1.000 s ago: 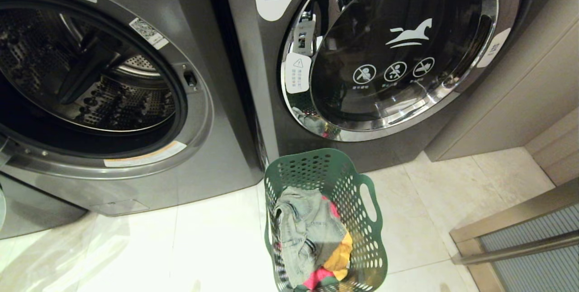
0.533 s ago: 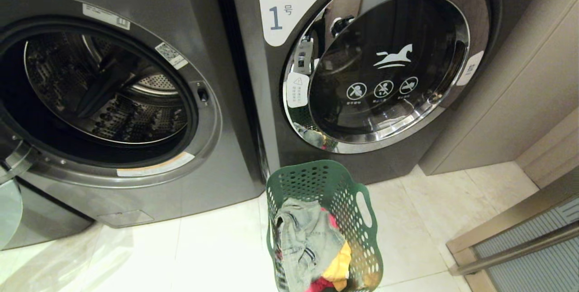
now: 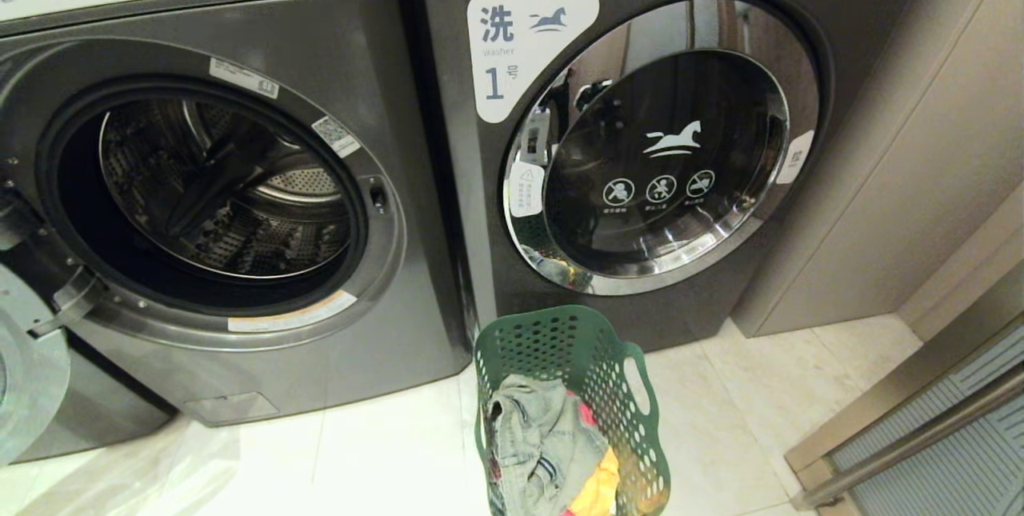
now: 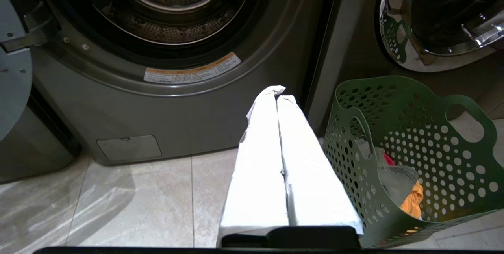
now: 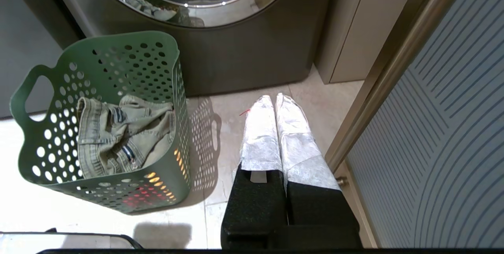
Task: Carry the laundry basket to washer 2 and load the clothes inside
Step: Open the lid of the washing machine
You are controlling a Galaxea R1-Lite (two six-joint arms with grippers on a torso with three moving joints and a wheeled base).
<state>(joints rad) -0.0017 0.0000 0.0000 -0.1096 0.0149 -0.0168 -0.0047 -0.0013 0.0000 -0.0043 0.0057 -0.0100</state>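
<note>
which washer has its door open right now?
The left washer: door swung aside, bare steel drum exposed. The washer labelled 1 on the right has its chrome-ringed glass door shut.

On my left wrist feed, the left claw (image 4: pixel 278 93) has two long tapered fingers (image 4: pixel 260 159) wrapped in white fabric-like covering, rising from a black base. My right claw (image 5: pixel 273 98) looks alike: white, slightly crinkled wrapping over the fingers (image 5: pixel 262 136), with blocky, speckled black housings behind them.
</note>
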